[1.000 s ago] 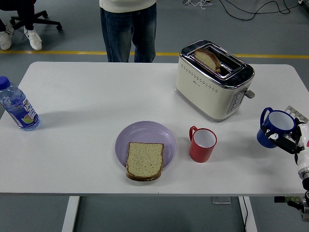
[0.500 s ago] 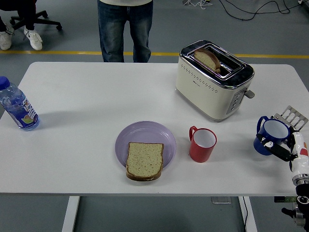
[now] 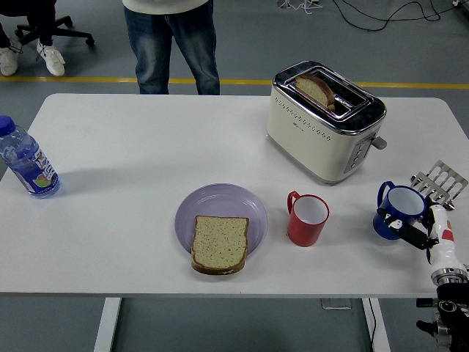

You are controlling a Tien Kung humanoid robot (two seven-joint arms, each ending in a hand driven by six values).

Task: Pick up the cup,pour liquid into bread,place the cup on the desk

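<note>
Right hand point(image 3: 421, 233) clasping blue cup point(image 3: 394, 210) upright, mouth up, handle far-left, red cup point(image 3: 307, 219) left, table point(image 3: 132, 147) edge near right

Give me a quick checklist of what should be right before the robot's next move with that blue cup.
1. Right hand grips the blue ceramic cup: ok.
2. Blue cup upright: ok.
3. Liquid inside it: cannot tell.
4. Brown bread slice lies on the round lilac plate, ready: ok.
5. Red mug stands between cup and bread, in the way: not ok.
6. Left hand: cannot tell, out of view.
</note>
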